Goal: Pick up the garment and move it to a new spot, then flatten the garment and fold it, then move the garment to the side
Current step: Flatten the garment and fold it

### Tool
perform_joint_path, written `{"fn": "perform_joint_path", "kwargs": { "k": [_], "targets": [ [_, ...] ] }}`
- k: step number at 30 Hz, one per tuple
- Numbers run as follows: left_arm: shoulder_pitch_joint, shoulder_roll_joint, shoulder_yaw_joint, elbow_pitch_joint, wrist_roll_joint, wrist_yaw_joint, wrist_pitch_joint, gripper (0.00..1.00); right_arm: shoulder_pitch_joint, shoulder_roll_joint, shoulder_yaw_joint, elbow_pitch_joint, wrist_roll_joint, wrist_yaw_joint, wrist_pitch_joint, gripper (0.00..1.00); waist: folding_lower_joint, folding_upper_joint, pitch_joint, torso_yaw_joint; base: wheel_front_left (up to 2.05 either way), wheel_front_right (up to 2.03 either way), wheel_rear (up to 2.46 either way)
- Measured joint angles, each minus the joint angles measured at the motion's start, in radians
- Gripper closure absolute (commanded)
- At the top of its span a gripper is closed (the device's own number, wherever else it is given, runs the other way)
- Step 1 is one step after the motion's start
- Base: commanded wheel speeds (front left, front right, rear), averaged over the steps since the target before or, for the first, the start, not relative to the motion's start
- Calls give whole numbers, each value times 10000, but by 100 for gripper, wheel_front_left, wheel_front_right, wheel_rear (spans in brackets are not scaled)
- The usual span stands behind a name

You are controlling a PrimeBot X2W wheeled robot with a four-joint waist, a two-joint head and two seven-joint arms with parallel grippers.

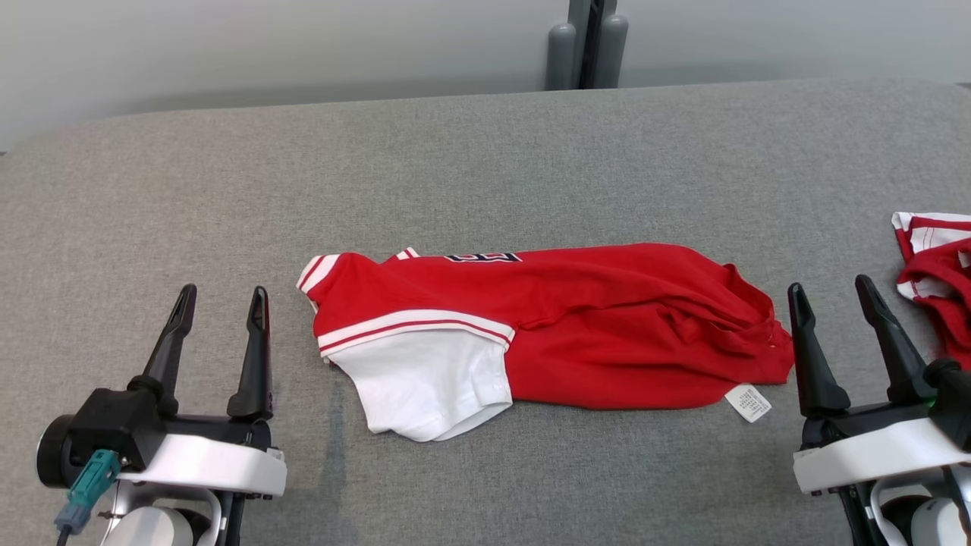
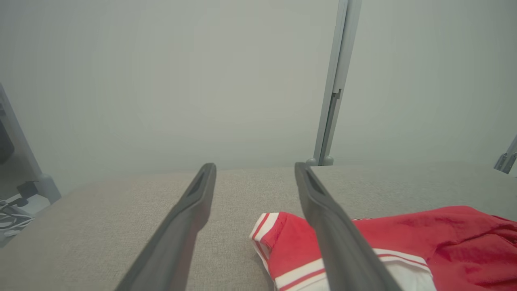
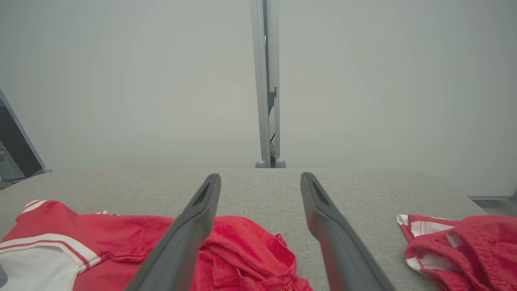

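A red garment point(image 1: 592, 334) with a white sleeve and red-and-white striped trim lies folded into a long band across the middle of the grey table point(image 1: 485, 152), a white label at its right end. My left gripper point(image 1: 220, 299) stands open just left of the garment's striped end, apart from it. My right gripper point(image 1: 831, 292) stands open just right of the garment's crumpled right end. In the left wrist view the garment point(image 2: 404, 242) lies to the right behind my own finger. The right wrist view has the garment point(image 3: 121, 242) at lower left.
A second red-and-white piece of clothing point(image 1: 937, 273) lies bunched at the table's right edge, close to my right gripper; it is also in the right wrist view point(image 3: 464, 246). A grey post point(image 1: 588, 42) rises behind the table's far edge, before a pale wall.
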Motion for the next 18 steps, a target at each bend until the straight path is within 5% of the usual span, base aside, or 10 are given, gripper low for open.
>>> {"fn": "perform_joint_path", "kwargs": {
  "k": [13,18],
  "targets": [
    [121,13,-123,-257,-2,117,121,0,136,92,-13,-190,13,0,123,0,0,0,16,103,0,0,0],
    [71,-155,-681,-167,-370,-211,1026,0,129,104,-2,-222,12,0,194,0,0,0,144,117,0,0,0]
  ]
}}
